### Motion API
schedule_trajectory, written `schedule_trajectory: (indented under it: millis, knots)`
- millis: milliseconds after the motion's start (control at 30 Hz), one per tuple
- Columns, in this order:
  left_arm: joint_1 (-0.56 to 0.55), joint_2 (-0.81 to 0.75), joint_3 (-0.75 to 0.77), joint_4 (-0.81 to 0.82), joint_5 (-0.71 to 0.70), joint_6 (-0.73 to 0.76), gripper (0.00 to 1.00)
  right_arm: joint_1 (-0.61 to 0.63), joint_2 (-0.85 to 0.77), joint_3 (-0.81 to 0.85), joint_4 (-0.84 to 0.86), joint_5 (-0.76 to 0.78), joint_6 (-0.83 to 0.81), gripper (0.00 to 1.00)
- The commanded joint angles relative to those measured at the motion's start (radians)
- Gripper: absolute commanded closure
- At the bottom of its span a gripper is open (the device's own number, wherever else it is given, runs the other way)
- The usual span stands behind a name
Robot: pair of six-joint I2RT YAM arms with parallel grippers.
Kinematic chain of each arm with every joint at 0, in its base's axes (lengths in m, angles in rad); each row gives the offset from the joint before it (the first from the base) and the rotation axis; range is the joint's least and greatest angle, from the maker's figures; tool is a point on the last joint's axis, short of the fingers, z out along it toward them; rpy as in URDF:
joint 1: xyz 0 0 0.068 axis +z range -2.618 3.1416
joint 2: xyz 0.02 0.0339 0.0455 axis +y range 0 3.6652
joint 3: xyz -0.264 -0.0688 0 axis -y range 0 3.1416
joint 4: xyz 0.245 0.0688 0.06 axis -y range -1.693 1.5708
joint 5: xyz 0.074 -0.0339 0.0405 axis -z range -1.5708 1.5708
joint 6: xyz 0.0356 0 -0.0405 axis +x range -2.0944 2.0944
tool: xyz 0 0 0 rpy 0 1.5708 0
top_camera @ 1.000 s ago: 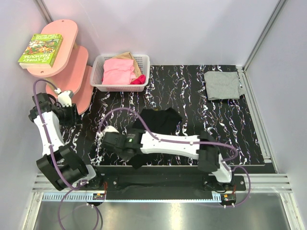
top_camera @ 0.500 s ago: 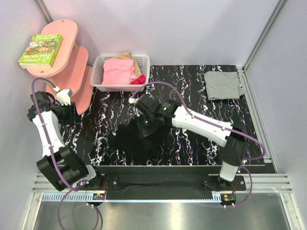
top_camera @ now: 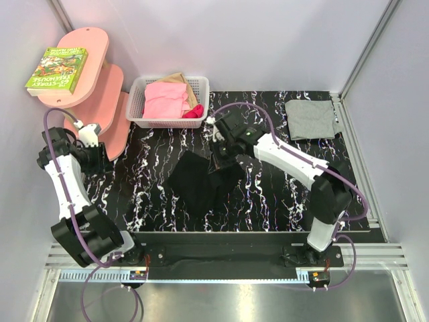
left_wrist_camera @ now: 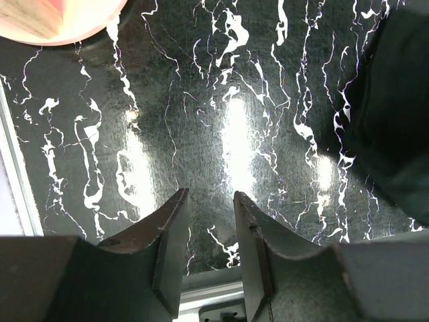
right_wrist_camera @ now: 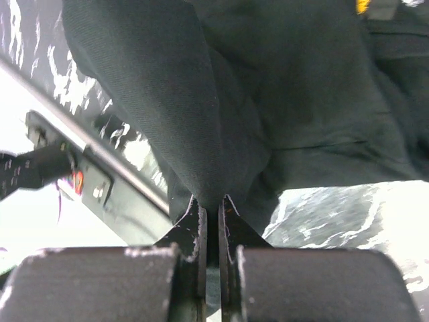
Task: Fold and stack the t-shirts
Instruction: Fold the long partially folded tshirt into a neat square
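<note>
The table (top_camera: 281, 201) carries both shirts. The black t-shirt (top_camera: 194, 184) lies crumpled at table centre, one edge raised off the surface. The grey t-shirt (top_camera: 310, 119) lies folded at the far right corner. The right gripper (right_wrist_camera: 213, 204) is clamped on a fold of the black t-shirt. The left gripper (left_wrist_camera: 209, 201) stands partly spread, holding nothing, over bare table at the left.

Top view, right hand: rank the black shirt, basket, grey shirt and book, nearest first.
1. Black t-shirt, gripped in the right hand.
2. Basket, back left.
3. Grey t-shirt, back right.
4. Book, far left on the pink shelf.
</note>
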Motion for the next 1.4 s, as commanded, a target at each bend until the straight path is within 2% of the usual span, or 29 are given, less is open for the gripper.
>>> schedule_trajectory:
  millis: [0, 467, 500, 567, 600, 667, 700, 867, 933, 1033, 1133, 1200, 1233, 1367]
  knots:
    - [0.006, -0.001, 0.040, -0.001, 0.023, 0.026, 0.62, -0.117, 0.027, -0.045, 0.110, -0.043, -0.008, 1.00]
    - [0.006, 0.002, 0.023, -0.010, 0.003, 0.064, 0.62, -0.344, 0.250, -0.101, 0.240, -0.109, 0.007, 0.99]
    - [0.006, -0.002, 0.023, -0.012, 0.001, 0.067, 0.63, -0.350, 0.271, -0.104, 0.239, -0.103, 0.003, 0.82]
    - [0.006, -0.006, 0.015, -0.015, -0.002, 0.075, 0.63, -0.352, 0.285, -0.104, 0.234, -0.058, -0.004, 0.62]
    - [0.006, -0.010, 0.014, -0.013, -0.002, 0.078, 0.63, -0.352, 0.287, -0.099, 0.216, -0.038, -0.001, 0.38]
    - [0.006, -0.012, 0.005, -0.013, -0.003, 0.084, 0.63, -0.352, 0.279, -0.089, 0.184, 0.060, 0.003, 0.07]
    - [0.004, -0.012, 0.002, -0.015, 0.000, 0.084, 0.63, -0.353, 0.267, -0.064, 0.148, 0.093, -0.004, 0.00]
    - [0.006, -0.018, -0.008, -0.019, -0.002, 0.089, 0.63, -0.350, 0.222, 0.086, -0.030, 0.330, -0.021, 0.00]
    - [0.004, -0.022, -0.008, -0.018, -0.005, 0.089, 0.63, -0.352, 0.146, 0.123, -0.036, 0.323, -0.008, 0.00]
    - [0.004, -0.029, -0.009, -0.021, -0.006, 0.090, 0.63, -0.350, 0.063, 0.181, -0.031, 0.216, 0.041, 0.00]
    - [0.004, -0.033, -0.006, -0.023, -0.006, 0.087, 0.63, -0.352, 0.006, 0.208, 0.007, -0.012, 0.131, 0.00]
    - [0.006, -0.035, -0.003, -0.024, -0.011, 0.086, 0.63, -0.350, -0.025, 0.165, 0.080, -0.117, 0.183, 0.00]
    - [0.004, -0.032, 0.000, -0.026, -0.011, 0.086, 0.63, -0.350, -0.029, 0.140, 0.106, -0.229, 0.235, 0.00]
    - [0.006, -0.026, 0.005, -0.024, -0.008, 0.081, 0.62, -0.352, -0.036, -0.073, 0.308, -0.440, 0.380, 0.00]
